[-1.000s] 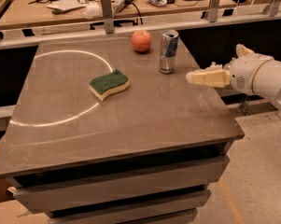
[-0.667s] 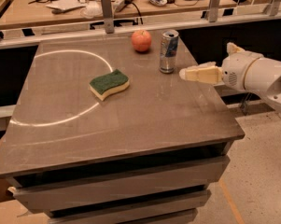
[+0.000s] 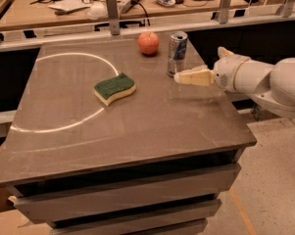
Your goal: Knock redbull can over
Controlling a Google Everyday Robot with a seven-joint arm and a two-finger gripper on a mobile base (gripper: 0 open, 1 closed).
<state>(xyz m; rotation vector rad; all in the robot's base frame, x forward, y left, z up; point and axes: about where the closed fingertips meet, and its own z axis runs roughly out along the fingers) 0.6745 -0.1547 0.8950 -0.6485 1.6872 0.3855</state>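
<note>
Grey tabletop [image 3: 137, 126] is carrying everything, and the white arm [image 3: 264, 82] is reaching in from the right of the redbull can [image 3: 177, 53]. It is bringing the gripper [image 3: 179, 77], open and empty, closer than a second ago, so the tip is now lying just beside the can's middle on the near side. With the can still standing upright, the knock is probably only beginning. The green sponge [image 3: 114, 88], well to the can's left and nearer, and the red apple [image 3: 148, 43], close on its left, are blocking nothing, though a can toppling leftward may be heading for the apple.
</note>
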